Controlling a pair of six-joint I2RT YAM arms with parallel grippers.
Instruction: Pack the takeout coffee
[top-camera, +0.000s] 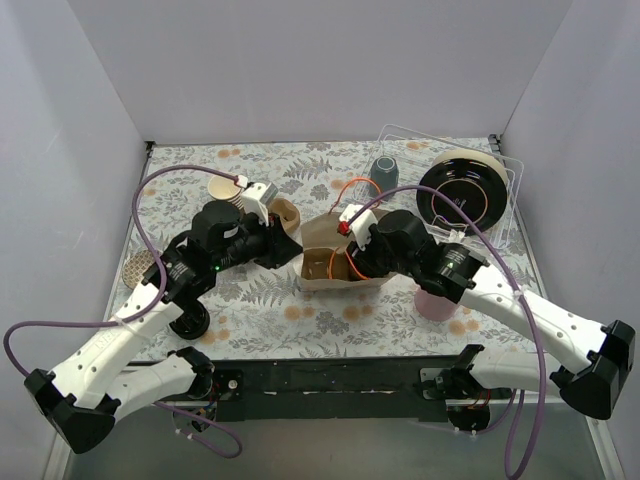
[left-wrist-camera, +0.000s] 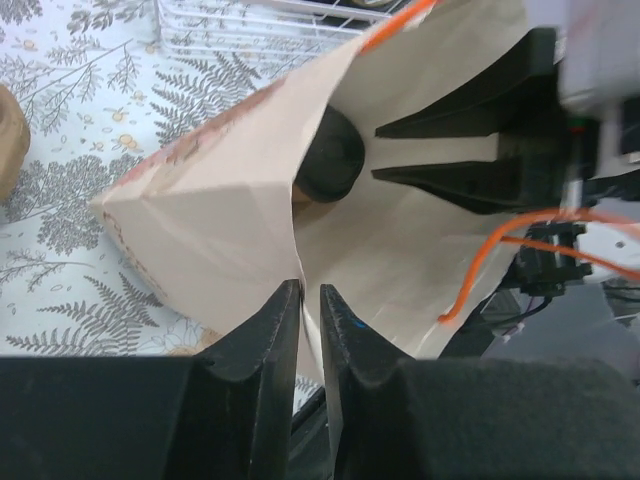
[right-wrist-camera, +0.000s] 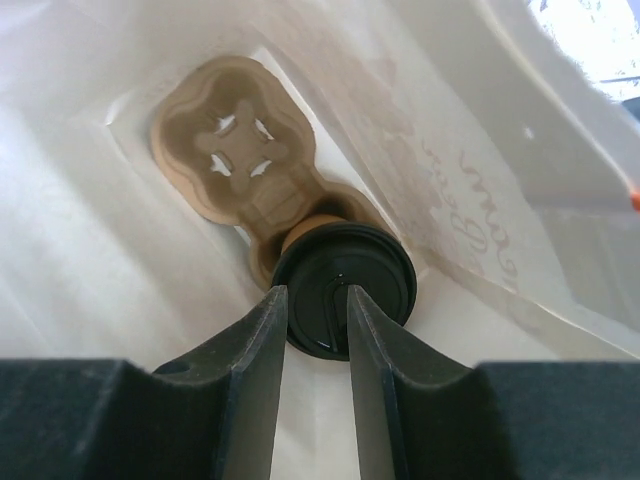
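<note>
Now pinching the paper bag (left-wrist-camera: 210, 210) wall with left gripper (left-wrist-camera: 310, 292) for an open mouth, right gripper (right-wrist-camera: 317, 292) slightly parted, empty, above takeout coffee (right-wrist-camera: 378, 268).

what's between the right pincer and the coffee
Nothing; the left wrist view shows a bare gap between right pincer and takeout coffee inside the paper bag.

Plain pale grey walls (top-camera: 300, 70) on three sides of a fern-patterned tablecloth (top-camera: 260, 310), under even light.
</note>
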